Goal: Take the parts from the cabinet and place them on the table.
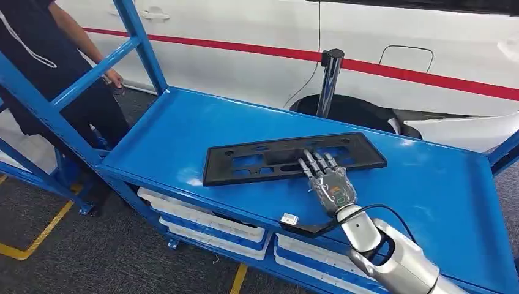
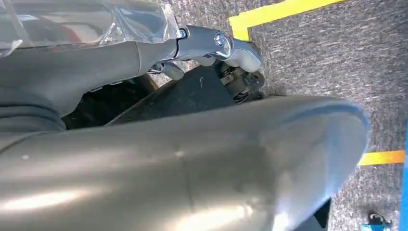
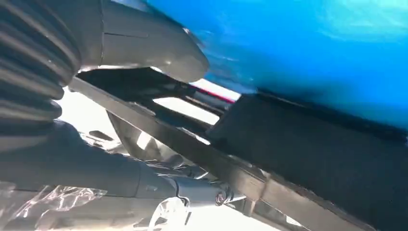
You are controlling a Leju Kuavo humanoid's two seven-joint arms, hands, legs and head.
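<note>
The right arm [image 1: 392,251] comes in at five o'clock in the head view, nearest the lens, and its right hand [image 1: 327,177] lies on the black plastic frame [image 1: 287,158], fingers over the near long edge; the right wrist view shows the thumb on one face and dark fingers on the other, so the frame sits between them, with the hand open. The frame sits tilted near the middle of the blue table [image 1: 453,196], long side running from nine towards three o'clock.

This looks like the placing step, almost done: the part is still partly raised off the table. The next move calls for the fingers to let go without dragging the light frame, then the arm to draw back towards five o'clock.

Under the table top, at six to seven o'clock, white trays [image 1: 202,217] sit stacked on a lower shelf; what they hold is hidden.

The left hand [image 2: 211,45] hangs over grey floor [image 2: 317,53] in its wrist view; whether it is open or closed, I cannot tell.

A person [image 1: 55,55] stands at ten o'clock.
</note>
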